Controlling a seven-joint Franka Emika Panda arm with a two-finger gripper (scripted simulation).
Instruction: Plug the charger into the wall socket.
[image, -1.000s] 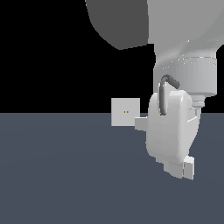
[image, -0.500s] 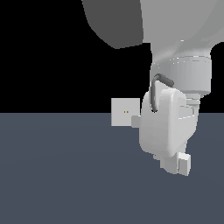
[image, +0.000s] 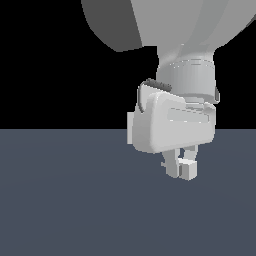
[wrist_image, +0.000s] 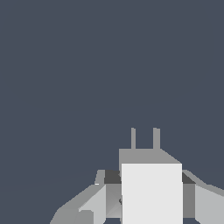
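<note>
- Gripper (image: 181, 165) hangs above the dark grey floor (image: 65, 200), clenched on the charger (image: 188, 170); block pinched between the fingers (image: 171, 164).
- Wrist view: charger (wrist_image: 151, 188) sits square between both fingers (wrist_image: 94, 203); two thin prongs stick out of its narrower end, over bare floor (wrist_image: 87, 65).
- Wall socket (image: 130, 127) shows only as a pale sliver at the hand's edge, on the exterior view's left; the rest is hidden behind the hand, holes out of sight.

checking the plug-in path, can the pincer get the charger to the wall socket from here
Probably not straight away. The pincer is shut on the charger, but the wall socket sits mostly hidden behind the robot hand, and the wrist view shows only floor ahead of the prongs.
</note>
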